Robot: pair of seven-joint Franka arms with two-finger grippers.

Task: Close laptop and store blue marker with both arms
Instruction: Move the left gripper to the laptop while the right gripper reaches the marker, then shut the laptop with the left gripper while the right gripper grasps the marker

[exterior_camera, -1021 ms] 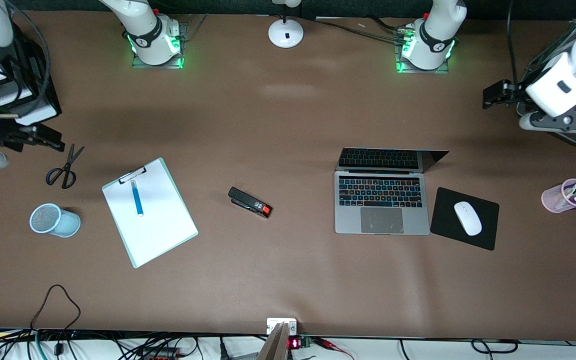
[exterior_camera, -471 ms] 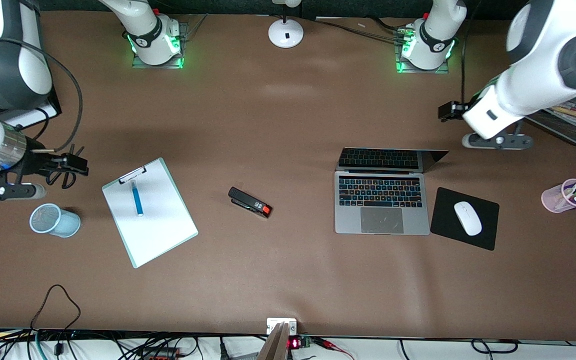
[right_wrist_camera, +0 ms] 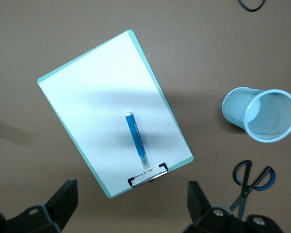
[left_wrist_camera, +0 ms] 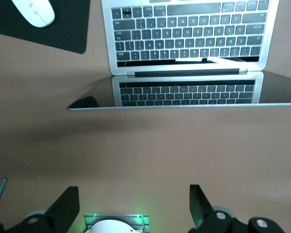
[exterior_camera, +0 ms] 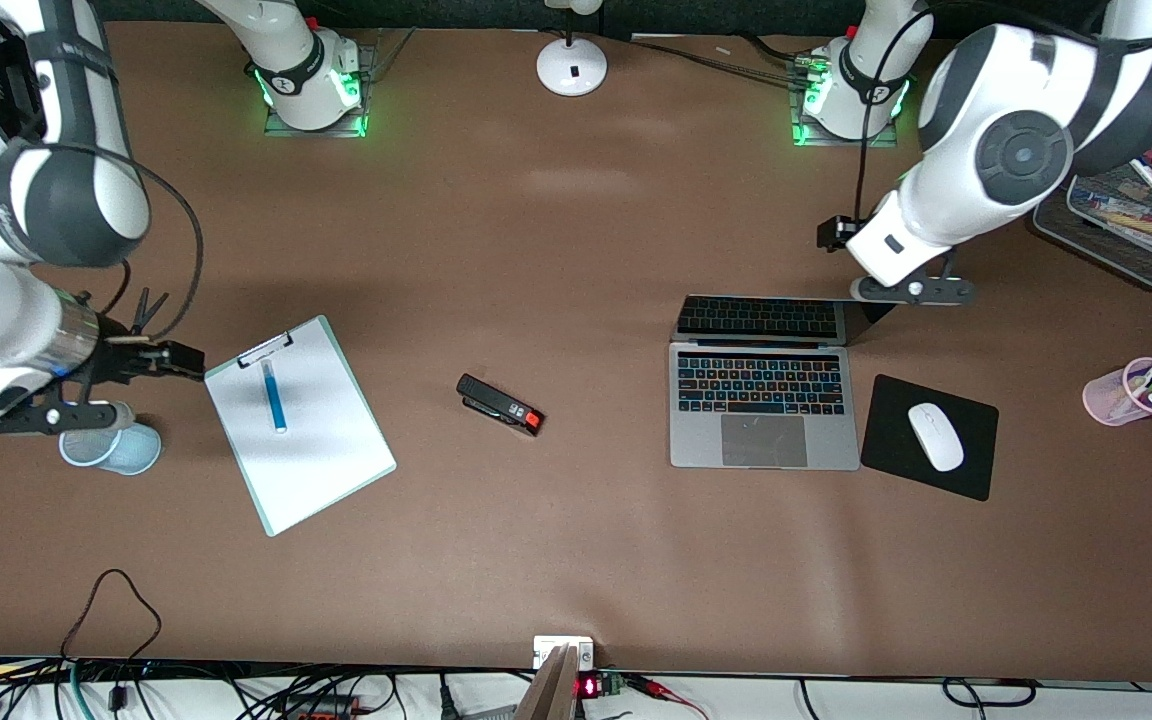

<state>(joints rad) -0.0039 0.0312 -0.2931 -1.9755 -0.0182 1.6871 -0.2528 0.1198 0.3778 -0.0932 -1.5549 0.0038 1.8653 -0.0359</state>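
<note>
Front view is showing the right gripper, fingers wide, hanging beside the clipboard where the blue marker is lying, ready to grab. The left gripper, wide too, is hanging by the open laptop lid to push it shut.

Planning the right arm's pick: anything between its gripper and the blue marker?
Nothing visible. The right gripper, open, is over the table beside the clipboard's clip end. The blue marker lies alone on the sheet, uncovered. The scissors and mesh cup sit off the clipboard, toward the right arm's end.
</note>
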